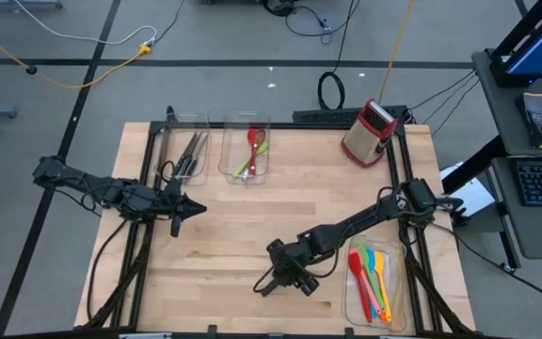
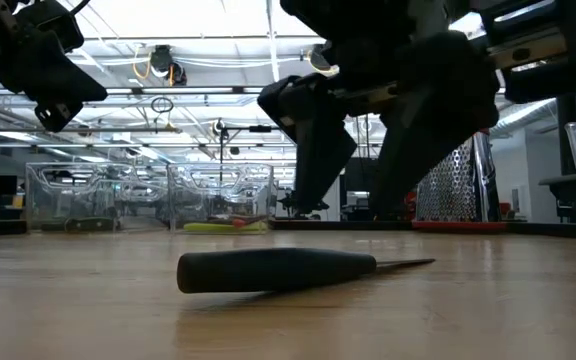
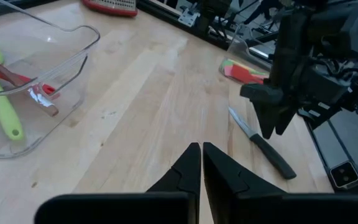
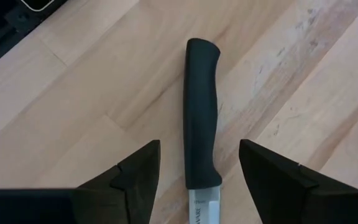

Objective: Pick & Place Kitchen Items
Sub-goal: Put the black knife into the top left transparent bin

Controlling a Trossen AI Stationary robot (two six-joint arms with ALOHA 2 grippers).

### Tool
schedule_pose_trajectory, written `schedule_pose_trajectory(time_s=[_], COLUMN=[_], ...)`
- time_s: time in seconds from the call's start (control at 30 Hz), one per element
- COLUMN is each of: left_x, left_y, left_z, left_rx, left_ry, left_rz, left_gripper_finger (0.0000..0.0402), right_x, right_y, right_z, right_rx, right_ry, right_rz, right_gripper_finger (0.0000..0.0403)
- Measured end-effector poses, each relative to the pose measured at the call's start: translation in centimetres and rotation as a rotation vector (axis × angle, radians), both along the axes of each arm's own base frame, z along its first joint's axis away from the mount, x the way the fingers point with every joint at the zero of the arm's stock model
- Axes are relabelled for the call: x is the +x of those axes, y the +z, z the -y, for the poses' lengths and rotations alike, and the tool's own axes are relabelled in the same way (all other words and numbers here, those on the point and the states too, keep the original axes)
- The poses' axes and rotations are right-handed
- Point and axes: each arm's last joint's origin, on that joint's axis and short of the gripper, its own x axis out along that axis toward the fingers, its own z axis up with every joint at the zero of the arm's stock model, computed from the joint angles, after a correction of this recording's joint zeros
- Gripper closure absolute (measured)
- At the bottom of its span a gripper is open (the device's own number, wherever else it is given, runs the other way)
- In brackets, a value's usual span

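Observation:
A black-handled steel knife (image 2: 268, 270) lies flat on the wooden table, at its near middle. It also shows in the left wrist view (image 3: 263, 146). My right gripper (image 2: 353, 200) is open and hovers just above the knife, pointing down. Its fingers stand on either side of the handle (image 4: 202, 112) without touching it. My left gripper (image 1: 191, 207) is shut and empty, above the table's left part, and also shows in its own wrist view (image 3: 202, 163).
A clear bin (image 1: 184, 151) with dark utensils and a clear bin (image 1: 246, 153) with red and green utensils stand at the far edge. A clear bin (image 1: 376, 282) with coloured spatulas stands at the near right. A red box grater (image 1: 370, 132) stands at the far right.

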Motion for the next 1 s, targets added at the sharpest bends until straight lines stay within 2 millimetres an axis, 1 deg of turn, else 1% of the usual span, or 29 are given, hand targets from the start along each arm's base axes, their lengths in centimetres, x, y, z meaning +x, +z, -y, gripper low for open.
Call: schedule_pose_trajectory(time_s=[0.13,0.2,0.43,0.53,0.63,0.7,0.83,1.0], left_x=[0.0,0.0,0.0,0.1,0.1,0.1,0.1,0.1], left_y=[0.0,0.0,0.1,0.2,0.3,0.2,0.3,0.3], left_z=[0.0,0.0,0.0,0.0,0.0,0.0,0.0,0.0], left_rx=[-0.018,-0.031,-0.046,-0.064,-0.067,-0.069,-0.098,-0.122], left_ry=[0.008,0.012,0.027,0.031,0.031,0.032,0.042,0.042], left_rz=[0.000,0.001,0.011,0.025,0.028,0.028,0.029,0.028], left_gripper_finger=[0.0396,0.0399,0.0380,0.0379,0.0385,0.0391,0.0399,0.0387], right_x=[0.0,0.1,0.1,0.0,0.2,0.3,0.3,-0.5], right_y=[0.0,-0.3,-2.3,-2.5,-2.3,-2.5,-2.7,-3.7], right_z=[0.0,-0.1,-0.8,-0.8,-0.7,-0.4,0.1,0.4], right_rx=[-0.008,-0.010,-0.011,-0.008,-0.028,-0.068,-0.093,-0.108], right_ry=[0.023,0.027,0.055,0.049,0.033,0.006,-0.017,-0.015], right_rz=[0.012,0.007,-0.045,-0.054,-0.032,-0.026,-0.010,-0.032], right_gripper_finger=[0.0188,0.0189,0.0194,0.0195,0.0195,0.0196,0.0201,0.0225])
